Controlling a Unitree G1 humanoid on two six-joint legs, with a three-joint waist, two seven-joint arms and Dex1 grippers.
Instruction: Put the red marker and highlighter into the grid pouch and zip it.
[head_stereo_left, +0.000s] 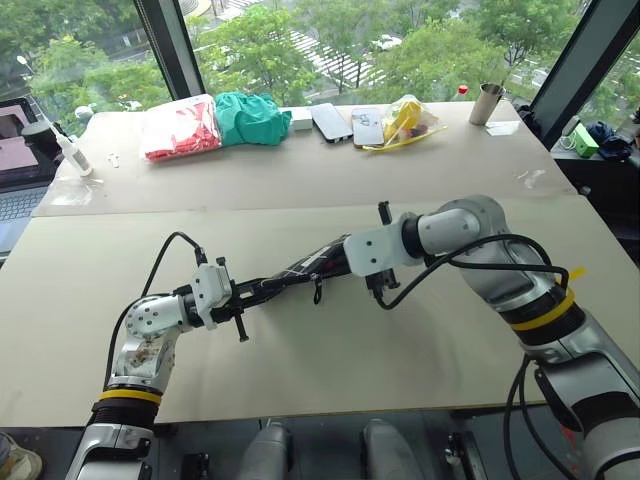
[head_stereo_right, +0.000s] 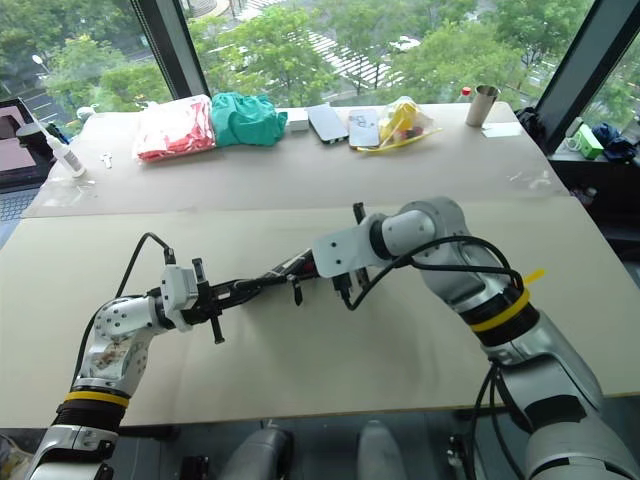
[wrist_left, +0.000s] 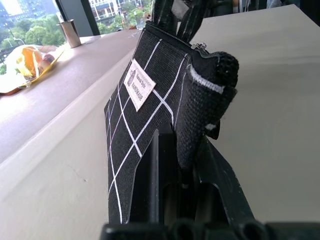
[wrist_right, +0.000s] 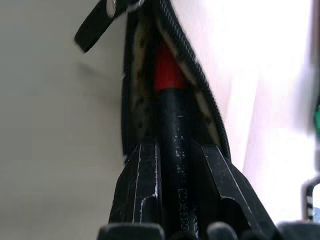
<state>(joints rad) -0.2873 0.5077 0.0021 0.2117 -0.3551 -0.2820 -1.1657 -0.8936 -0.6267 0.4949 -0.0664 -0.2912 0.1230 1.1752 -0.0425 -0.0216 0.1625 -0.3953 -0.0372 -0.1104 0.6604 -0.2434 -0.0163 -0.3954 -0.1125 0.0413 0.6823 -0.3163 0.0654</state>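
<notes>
The grid pouch (head_stereo_left: 298, 268), black with white lines and a small white label (wrist_left: 139, 85), hangs above the near table between my two grippers. My left gripper (head_stereo_left: 247, 290) is shut on its near end, and its fingers (wrist_left: 152, 175) clamp the fabric. The zipper is open, and its black pull cord (head_stereo_left: 317, 293) dangles. My right gripper (wrist_right: 172, 150) is shut on the red marker (wrist_right: 170, 95). The marker's red end points into the pouch's open mouth (wrist_right: 136, 95). The highlighter is out of view.
On the far table lie a red bag (head_stereo_left: 180, 128), a green cloth (head_stereo_left: 250, 117), phones (head_stereo_left: 332, 121), a yellow bag (head_stereo_left: 405, 118), a metal cup (head_stereo_left: 486, 103) and a white bottle (head_stereo_left: 72, 152). A laptop (head_stereo_left: 15, 160) sits at the far left.
</notes>
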